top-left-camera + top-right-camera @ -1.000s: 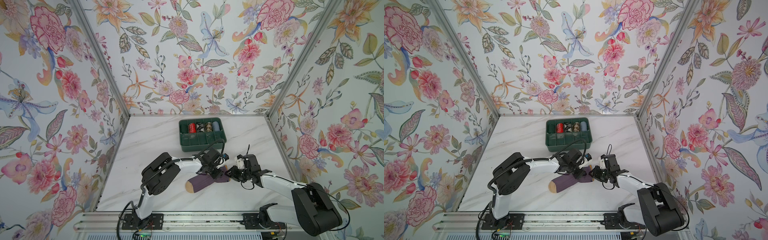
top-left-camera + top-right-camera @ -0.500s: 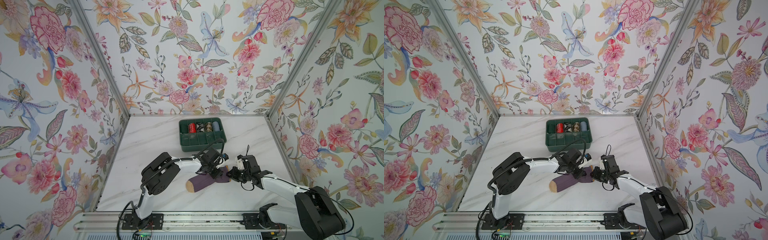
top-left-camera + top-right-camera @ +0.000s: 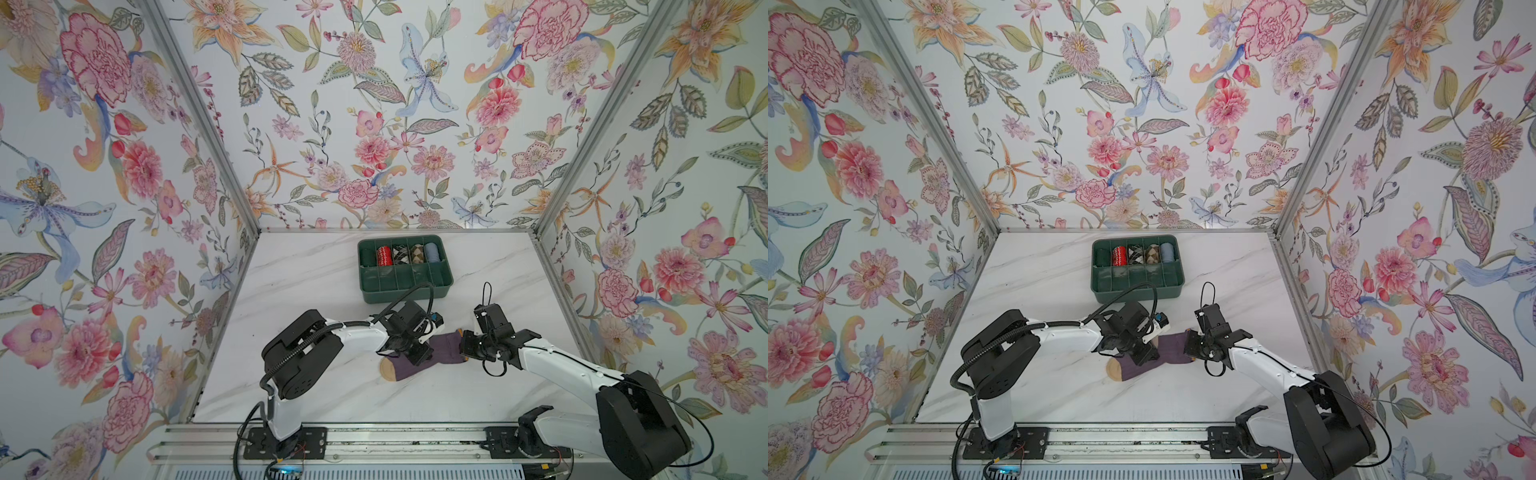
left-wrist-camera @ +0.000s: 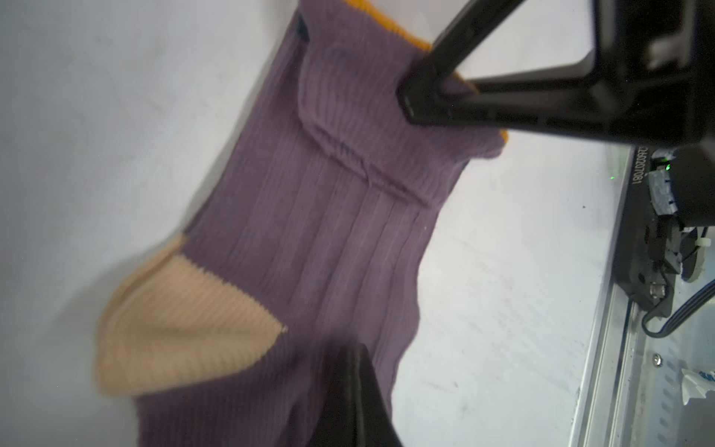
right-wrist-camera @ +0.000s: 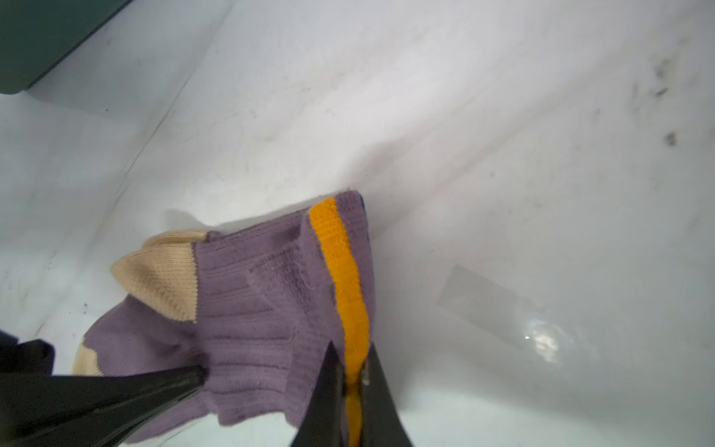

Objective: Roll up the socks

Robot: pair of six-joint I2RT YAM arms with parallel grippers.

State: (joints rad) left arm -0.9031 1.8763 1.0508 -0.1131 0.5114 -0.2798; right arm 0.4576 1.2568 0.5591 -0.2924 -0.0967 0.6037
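The dusty-purple socks (image 3: 444, 347) (image 3: 1173, 347) lie flat on the marble table between my two arms, tan toe toward the front left. My left gripper (image 3: 419, 357) (image 4: 354, 352) is shut, its joined tips pressing down on the middle of the socks (image 4: 329, 216) beside the tan heel. My right gripper (image 3: 463, 351) (image 5: 350, 356) is shut on the cuff of the socks (image 5: 251, 309), with the orange stripe pinched between its fingers. The cuff edge is lifted and folded slightly over the leg. Each wrist view also shows the other gripper's tip on the fabric.
A dark green divided tray (image 3: 405, 286) (image 3: 1138, 289) stands behind the arms. Its back row holds a red patterned roll (image 3: 384, 254), patterned rolls and a light-blue roll (image 3: 432, 251). Floral walls close in the table on three sides, and a metal rail runs along the front.
My right gripper has turned at the cuff and closed on it. The left gripper has stayed shut on the middle of the socks.
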